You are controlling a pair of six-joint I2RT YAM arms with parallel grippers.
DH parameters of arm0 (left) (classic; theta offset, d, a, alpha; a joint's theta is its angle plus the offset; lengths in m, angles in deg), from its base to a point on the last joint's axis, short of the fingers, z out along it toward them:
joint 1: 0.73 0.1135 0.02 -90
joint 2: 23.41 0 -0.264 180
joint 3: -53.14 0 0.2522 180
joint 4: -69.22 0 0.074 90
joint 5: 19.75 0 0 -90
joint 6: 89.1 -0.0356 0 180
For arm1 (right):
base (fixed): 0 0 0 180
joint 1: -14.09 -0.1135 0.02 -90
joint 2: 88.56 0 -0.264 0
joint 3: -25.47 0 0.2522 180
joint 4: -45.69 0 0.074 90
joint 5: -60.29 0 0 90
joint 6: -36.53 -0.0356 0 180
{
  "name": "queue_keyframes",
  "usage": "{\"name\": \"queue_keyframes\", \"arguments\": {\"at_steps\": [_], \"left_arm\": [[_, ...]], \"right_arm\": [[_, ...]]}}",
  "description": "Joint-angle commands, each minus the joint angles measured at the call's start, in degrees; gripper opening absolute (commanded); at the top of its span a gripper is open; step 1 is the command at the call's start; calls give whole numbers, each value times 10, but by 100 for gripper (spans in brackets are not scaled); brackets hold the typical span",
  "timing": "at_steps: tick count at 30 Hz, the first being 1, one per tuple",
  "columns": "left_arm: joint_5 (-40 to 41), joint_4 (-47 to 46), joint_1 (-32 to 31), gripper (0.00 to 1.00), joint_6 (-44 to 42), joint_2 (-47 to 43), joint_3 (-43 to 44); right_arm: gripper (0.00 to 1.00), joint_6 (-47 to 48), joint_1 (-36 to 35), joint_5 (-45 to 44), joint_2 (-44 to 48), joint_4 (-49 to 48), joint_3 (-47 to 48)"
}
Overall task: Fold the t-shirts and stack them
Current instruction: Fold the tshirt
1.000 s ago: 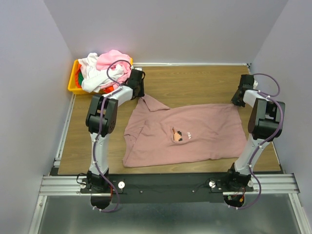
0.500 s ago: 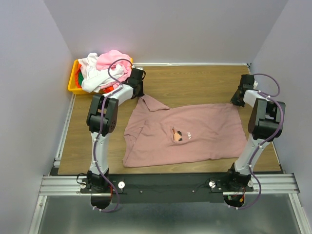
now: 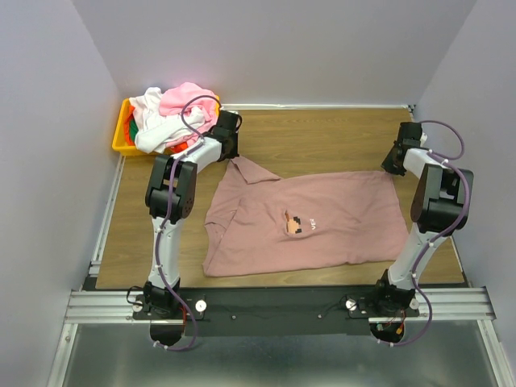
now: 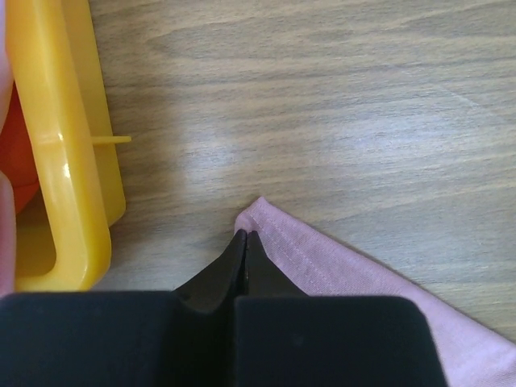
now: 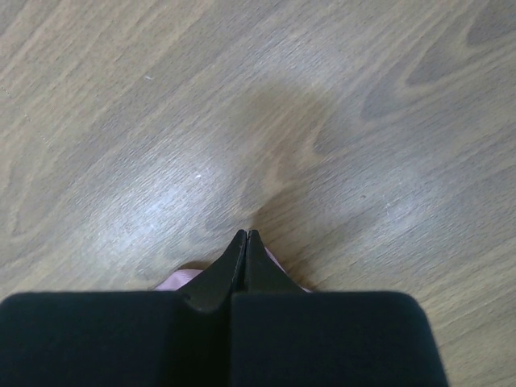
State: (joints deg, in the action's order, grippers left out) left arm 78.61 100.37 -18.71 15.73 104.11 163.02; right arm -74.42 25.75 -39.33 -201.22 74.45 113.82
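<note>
Top external view, item one: a mauve-pink t-shirt [image 3: 322, 230] is laid open and flat on the counter [image 3: 322, 133], pixel print up, between the two arms. No fold is seen in it beyond a turned-over sleeve at its left end.

Item two: a heap of t-shirts [image 3: 165, 113], white, light pink, red-orange and green, is piled in and over the yellow bin [image 3: 121, 139] at the far left corner. None of these is folded.

Item three: the left gripper [image 3: 233, 158] is clenched at the shirt's far left corner. In the left wrist view, its closed tips [image 4: 244, 239] are met by the cloth's point [image 4: 322, 270], just beside the bin wall [image 4: 72, 161]; a pinch on that corner is judged likely.

Item four: the right gripper [image 3: 391, 169] is clenched at the far right corner. In the right wrist view, slivers of pink cloth [image 5: 173, 282] show on either side of the shut tips [image 5: 244, 235], so a grasp is judged.

Progress: early. No finished stack is to be seen; the first fold is not yet made, and every shirt remains to be done.
</note>
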Motion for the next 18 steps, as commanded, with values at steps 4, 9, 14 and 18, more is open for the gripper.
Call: {"name": "queue_keyframes", "arguments": {"at_steps": [4,9,14,18], "left_arm": [[-4,12,0,0,-3,2,-1],[-33,-6,0,0,7,-36,2],[-66,9,0,0,6,-40,37],[-70,19,0,0,5,-44,48]], "right_arm": [[0,-4,5,15,20,9,-8],[0,-3,5,19,22,9,-5],[0,-2,5,22,31,9,-7],[0,-1,5,25,33,9,-8]]}}
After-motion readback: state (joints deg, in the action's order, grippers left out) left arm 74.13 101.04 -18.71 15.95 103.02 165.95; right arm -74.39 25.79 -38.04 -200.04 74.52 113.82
